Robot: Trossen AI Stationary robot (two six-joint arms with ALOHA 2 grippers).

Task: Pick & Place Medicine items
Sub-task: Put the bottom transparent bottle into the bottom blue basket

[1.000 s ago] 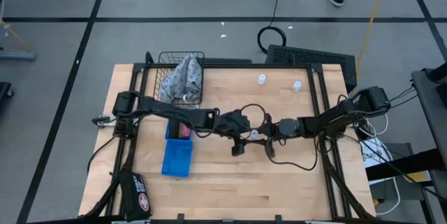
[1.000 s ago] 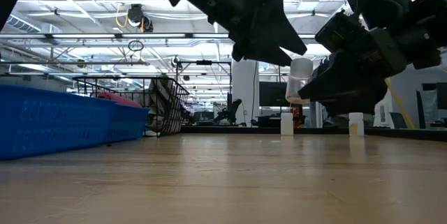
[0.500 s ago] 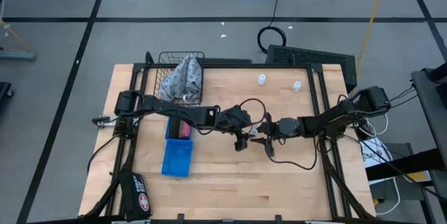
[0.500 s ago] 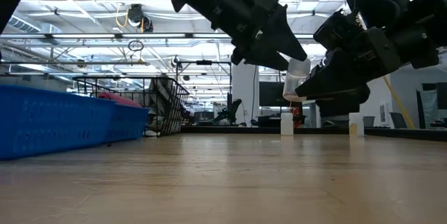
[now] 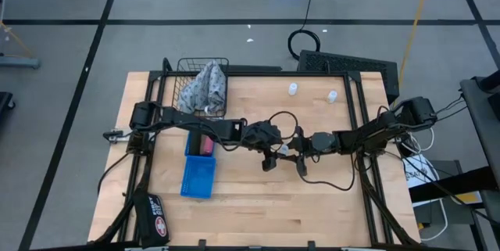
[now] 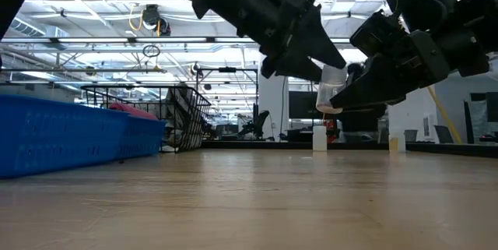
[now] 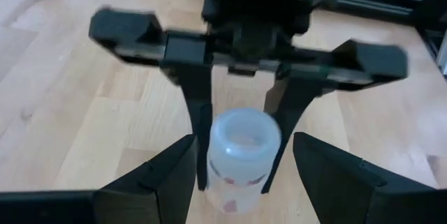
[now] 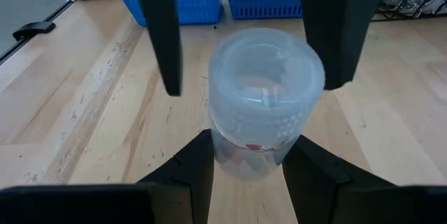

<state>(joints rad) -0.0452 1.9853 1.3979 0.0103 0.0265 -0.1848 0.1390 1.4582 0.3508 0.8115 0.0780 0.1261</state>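
A small white round bottle (image 8: 265, 91) (image 6: 333, 85) is held in the air over the middle of the table, between my two grippers, which face each other. My right gripper (image 8: 251, 160) (image 5: 292, 149) is shut on it. My left gripper (image 7: 244, 144) (image 5: 271, 158) is open; its fingers stand on either side of the bottle (image 7: 241, 154) without visibly touching it. Two more white bottles (image 5: 293, 88) (image 5: 332, 96) stand on their bases near the far edge. A pink item (image 5: 208, 148) and a black one (image 5: 195, 143) lie in a blue tray. My right gripper pinches the white bottle between its two fingers (image 7: 201, 123), on the body just below the cap (image 8: 241, 147). It comes from the table's right, slanting down. The bottle is lifted clear of the table and stands roughly upright, tilted, with the cap on top.
Two blue trays (image 5: 198, 177) (image 5: 190, 151) lie on the table's left half. Behind them a wire basket (image 5: 189, 69) holds a grey patterned cloth bundle (image 5: 206, 85). Bare wood shows under and in front of the grippers (image 6: 257, 195).
My left gripper has moved a little toward the table's right and down, closing in on the bottle until its open fingers flank it. The bottle in my right gripper has kept the same slight tilt.
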